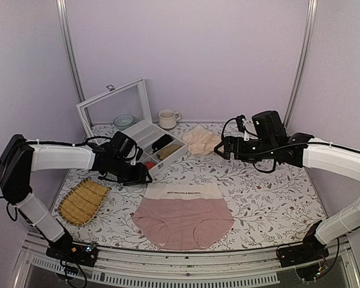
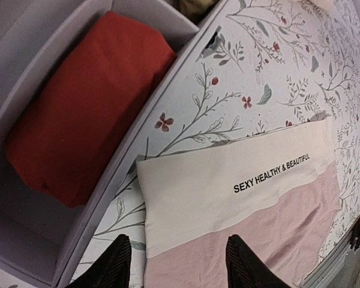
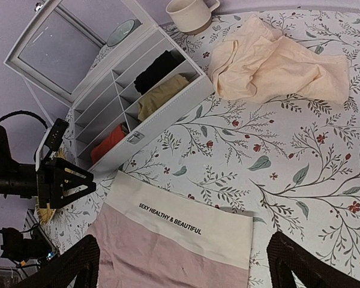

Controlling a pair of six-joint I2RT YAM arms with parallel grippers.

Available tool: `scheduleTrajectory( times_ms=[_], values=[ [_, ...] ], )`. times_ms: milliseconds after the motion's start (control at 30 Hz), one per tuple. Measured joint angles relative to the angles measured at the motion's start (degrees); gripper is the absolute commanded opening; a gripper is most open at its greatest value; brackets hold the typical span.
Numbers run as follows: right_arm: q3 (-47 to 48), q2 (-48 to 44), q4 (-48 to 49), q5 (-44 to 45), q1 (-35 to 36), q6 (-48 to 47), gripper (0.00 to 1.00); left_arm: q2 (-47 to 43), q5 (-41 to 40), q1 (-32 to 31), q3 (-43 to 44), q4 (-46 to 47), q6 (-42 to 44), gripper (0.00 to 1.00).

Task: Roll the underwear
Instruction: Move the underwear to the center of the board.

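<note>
1. Parted and holding nothing, the left gripper hangs over a waistband corner of the underwear, which lies flat at lower centre of the overhead view.
2. A pinch there could gather the floral tablecloth too, or bump the organiser box just beside it.
3. The right gripper is wide open and empty. Bare cloth lies to the garment's right, but its hem sits near the table's front edge.
</note>
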Motion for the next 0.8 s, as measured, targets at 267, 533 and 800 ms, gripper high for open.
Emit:
scheduleTrajectory(
  times_ms=[267, 533, 800],
  values=[
    [-0.8, 0.0, 0.4, -1.4, 0.5, 0.8, 0.92, 3.6, 1.7, -1.7, 1.4, -0.7, 0.0, 0.55],
    [-1.1, 1.2, 1.4, -3.5, 0.9, 1.1, 0.81, 10.1, -0.3, -2.0, 4.8, -3.0, -0.2, 0.52],
    [-1.1, 5.5, 1.5, -7.0, 1.1, 1.7, 0.63, 13.2, -2.3, -2.1, 8.6, -4.2, -0.7, 0.42]
  ],
)
